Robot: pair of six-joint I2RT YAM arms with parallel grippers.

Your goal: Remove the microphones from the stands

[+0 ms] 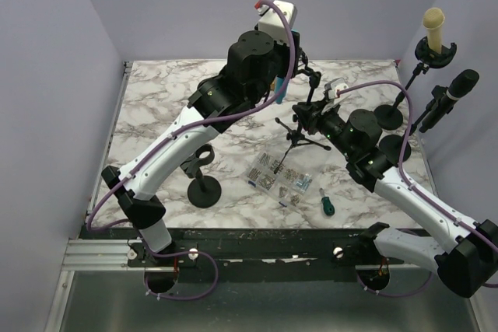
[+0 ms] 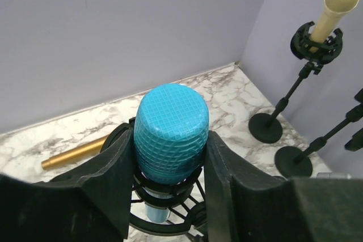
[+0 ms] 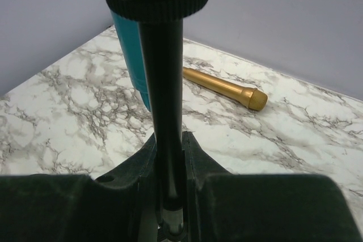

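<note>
Marble-patterned table (image 1: 156,99) fills my overhead view, and at its near left I see a bare stand with a round base (image 1: 204,189). Moving right, my left gripper (image 2: 170,157) is closed on the blue microphone (image 2: 170,128), its fingers (image 2: 113,168) pressed against both sides of the mesh head. The microphone sits upright in its cradle on top of the tripod stand (image 1: 299,139). A gold microphone (image 2: 76,154) lies flat on the table behind it. My right gripper (image 3: 169,157) is clamped on the stand's black pole lower down. Nearer me are a clear box of screws (image 1: 280,175) and a green screwdriver (image 1: 325,204). At the far right a cream microphone (image 1: 434,29) and a black microphone (image 1: 455,91) sit on their own stands.
</note>
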